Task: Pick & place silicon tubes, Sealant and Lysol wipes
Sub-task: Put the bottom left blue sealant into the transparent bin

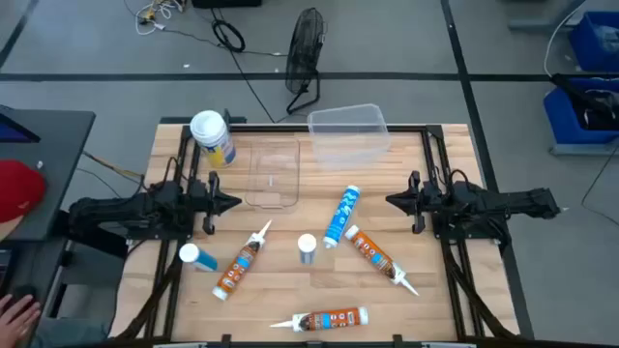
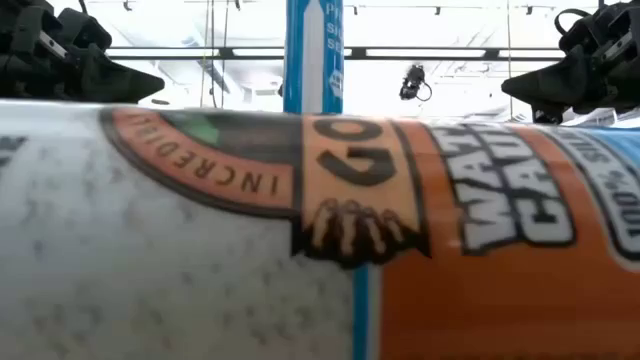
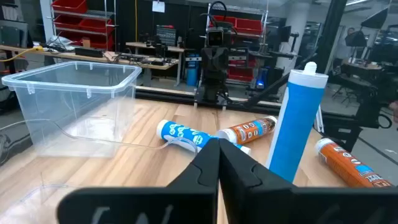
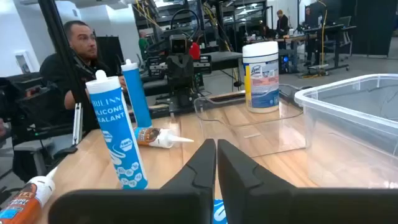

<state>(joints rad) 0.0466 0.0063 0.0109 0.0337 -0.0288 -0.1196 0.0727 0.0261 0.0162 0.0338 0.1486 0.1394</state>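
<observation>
Lysol wipes (image 1: 213, 138) left of bins (image 1: 348, 130); tubes (image 1: 340, 215) in front.

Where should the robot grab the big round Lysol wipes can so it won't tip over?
The Lysol wipes stand upright near the table's far left corner. I'd close the left gripper around the middle of the round body, below the white lid, coming in level from the side facing that arm. It looks wide, so the fingers would probably need to open fully.
</observation>
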